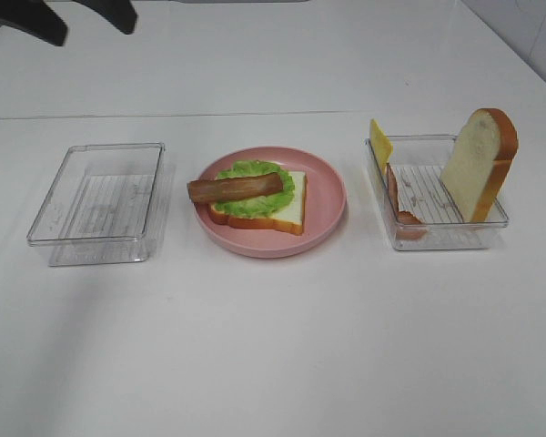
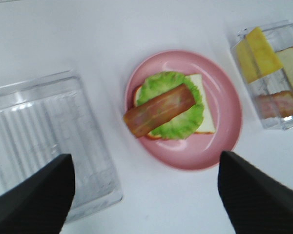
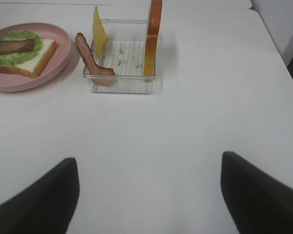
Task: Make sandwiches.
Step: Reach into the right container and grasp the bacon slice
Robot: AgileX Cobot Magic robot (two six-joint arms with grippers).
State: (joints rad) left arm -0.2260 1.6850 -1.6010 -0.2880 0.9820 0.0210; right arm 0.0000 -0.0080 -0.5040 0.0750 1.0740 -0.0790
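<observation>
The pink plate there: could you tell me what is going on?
A two-armed robot is building a toy sandwich. On the round pink plate lies a white bread slice topped with a green lettuce leaf and a brown bacon strip. A second bread slice, a yellow cheese slice and another bacon strip wait in the clear plastic box on the right. The left fingers and the right fingers stand open, holding nothing.

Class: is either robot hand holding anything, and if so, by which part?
Nothing is held. The left hand is open high up on the left, and the right hand is open over the table.
</observation>
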